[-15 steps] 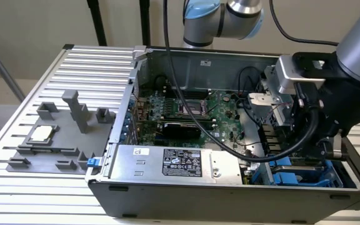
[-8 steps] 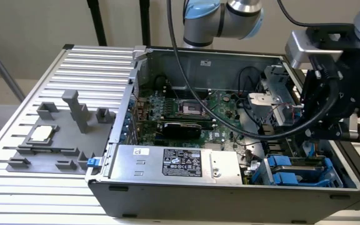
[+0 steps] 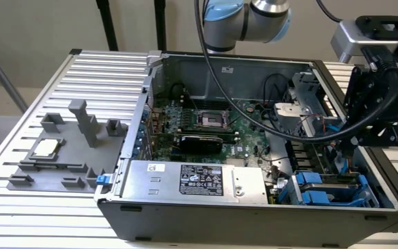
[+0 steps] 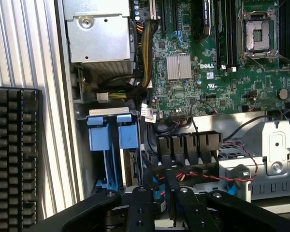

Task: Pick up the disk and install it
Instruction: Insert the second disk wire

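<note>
Gripper point(image 4: 159, 212) above, blue-framed disk point(image 4: 111, 133) seated

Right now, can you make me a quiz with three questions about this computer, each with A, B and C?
1. Where is the small silver chip?
A. On the grey holder on the table, beside the computer
B. Inside the computer
C. On top of the silver box

2. What colour are the plastic handles in the corner rack of the computer?
A. Red
B. Yellow
C. Blue

3. How is the computer case?
A. Shut with its cover on
B. Open, with its insides showing
C. Wrapped in plastic

Answers:
1 A: the chip lies on the grey holder, at the exterior view's left, outside the case.
2 C: both handles are bright blue.
3 B: the green board and its cables lie in plain sight.
</note>
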Available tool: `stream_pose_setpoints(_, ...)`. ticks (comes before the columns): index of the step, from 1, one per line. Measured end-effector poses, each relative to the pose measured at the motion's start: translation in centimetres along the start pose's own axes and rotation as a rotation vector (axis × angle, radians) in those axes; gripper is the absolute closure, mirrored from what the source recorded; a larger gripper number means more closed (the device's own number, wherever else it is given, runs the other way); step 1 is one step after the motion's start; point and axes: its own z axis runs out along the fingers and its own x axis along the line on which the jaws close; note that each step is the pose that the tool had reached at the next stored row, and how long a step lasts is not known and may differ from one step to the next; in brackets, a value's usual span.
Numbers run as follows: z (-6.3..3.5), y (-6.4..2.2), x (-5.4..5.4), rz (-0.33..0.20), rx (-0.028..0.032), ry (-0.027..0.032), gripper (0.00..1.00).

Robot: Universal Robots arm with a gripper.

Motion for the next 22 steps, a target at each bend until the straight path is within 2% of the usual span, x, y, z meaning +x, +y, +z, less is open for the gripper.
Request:
stream_pose_setpoints(3,0.05,-0.60,-0.3,0.000,0.0009,0.0133,0.75)
stream_pose_setpoints(7,0.41,-0.68,-0.4,-0.001,0.0024,0.0267,0.75)
stream_pose_setpoints(13,1.20,-0.63,-0.7,-0.001,0.0041,0.0425,0.75)
stream_pose_setpoints(18,1.57,-0.58,-1.0,-0.002,0.0058,0.0577,0.75)
stream_pose_setpoints(22,1.76,-0.56,-1.1,-0.002,0.0068,0.0671,0.75)
